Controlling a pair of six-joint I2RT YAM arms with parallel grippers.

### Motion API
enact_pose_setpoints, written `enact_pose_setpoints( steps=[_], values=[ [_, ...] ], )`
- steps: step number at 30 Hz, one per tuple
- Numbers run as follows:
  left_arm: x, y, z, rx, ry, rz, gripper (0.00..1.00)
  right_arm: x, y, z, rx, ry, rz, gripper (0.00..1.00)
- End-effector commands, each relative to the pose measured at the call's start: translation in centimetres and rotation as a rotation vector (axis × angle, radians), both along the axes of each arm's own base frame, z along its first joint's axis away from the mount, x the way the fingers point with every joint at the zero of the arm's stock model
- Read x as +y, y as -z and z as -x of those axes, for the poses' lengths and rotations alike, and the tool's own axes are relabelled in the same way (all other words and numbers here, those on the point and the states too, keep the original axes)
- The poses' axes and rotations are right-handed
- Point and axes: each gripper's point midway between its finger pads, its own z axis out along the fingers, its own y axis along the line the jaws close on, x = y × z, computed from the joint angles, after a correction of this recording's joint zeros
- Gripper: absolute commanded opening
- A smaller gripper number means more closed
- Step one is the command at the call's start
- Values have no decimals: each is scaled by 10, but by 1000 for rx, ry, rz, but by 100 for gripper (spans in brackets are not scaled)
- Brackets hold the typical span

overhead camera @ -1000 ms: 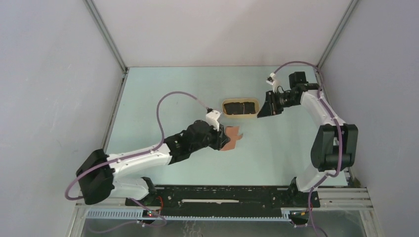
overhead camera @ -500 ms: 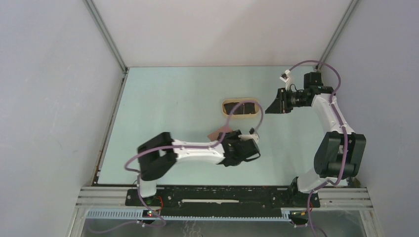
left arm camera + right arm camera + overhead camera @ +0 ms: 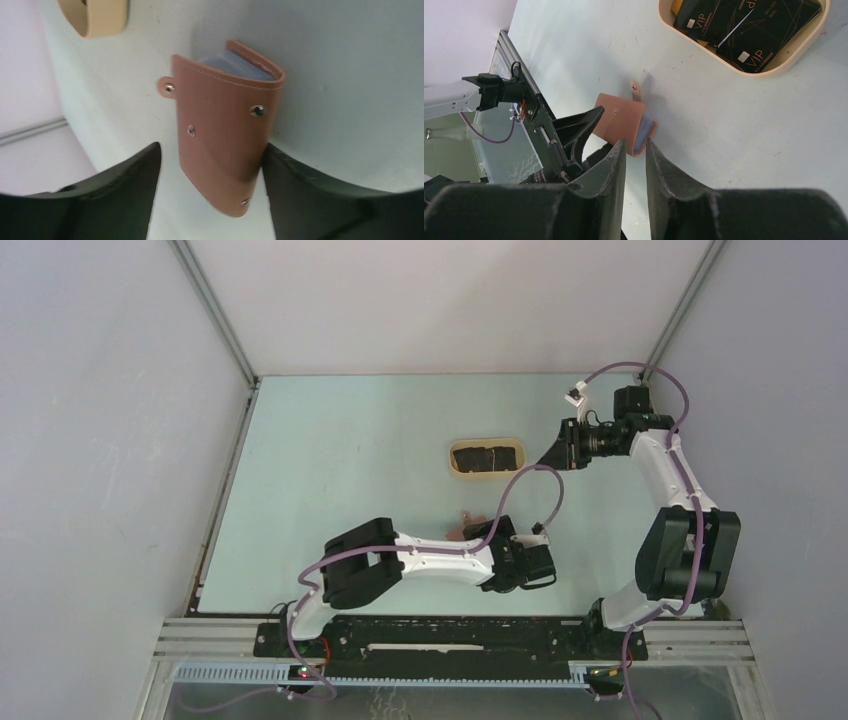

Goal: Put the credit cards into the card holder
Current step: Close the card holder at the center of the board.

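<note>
card holder [image 3: 222, 145]: lies on the near half of the pale table [image 3: 350, 75], well apart from the beige tray [image 3: 769, 70]. folded over yet gaping a little, with bluish-grey pockets [image 3: 240, 64] showing at the open end and the strap tab [image 3: 167, 87] sticking out sideways. sits between the fingers of the left gripper [image 3: 211, 150]. those fingers spread wide, one clear of the cover, the other just beside it; gripping nothing, by the look of it. right gripper [image 3: 636, 145]: hangs raised near the tray, fingers drawn to a narrow slit, with nothing seen between them.

credit cards [image 3: 704, 20]: all in the tray, none visibly in the pockets.

looks like the readying of the holder ahead of a first card. to do it well:
- keep the left fingers astride the cover without nudging it further shut.
- press or pinch one flap only, leaving the pockets gaping toward the right arm.
- avoid squeezing both flaps together; likely to close the mouth.
- take the top card by a short edge, tipping it up against the tray wall; probably little to bite on otherwise, lying flat in a walled dish.
- bring it edge-on, in line with a single pocket mouth, and slide rather than drop.

counted:
- one holder, one tray, two grippers.
- black cards [image 3: 764, 30] printed "vip": at least two, overlapping; perhaps a third, cannot tell.
- orange-yellow card [image 3: 679, 6]: one, only a corner peeking out beneath the black ones.
</note>
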Motion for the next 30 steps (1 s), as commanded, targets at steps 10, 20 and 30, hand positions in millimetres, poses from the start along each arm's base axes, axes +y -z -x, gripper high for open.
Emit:
enact_pose_setpoints(
  steps=[10, 20, 30],
  values=[
    [-9, -70, 26, 131, 0, 443, 91, -5, -14, 4, -105, -19, 20, 29],
    [43, -110, -13, 400, -74, 1221, 77, 35, -28, 57, -416, -366, -78, 28],
    [55, -81, -59, 583, -133, 1433, 65, 107, 62, 87, -932, -904, 325, 28]
  ],
)
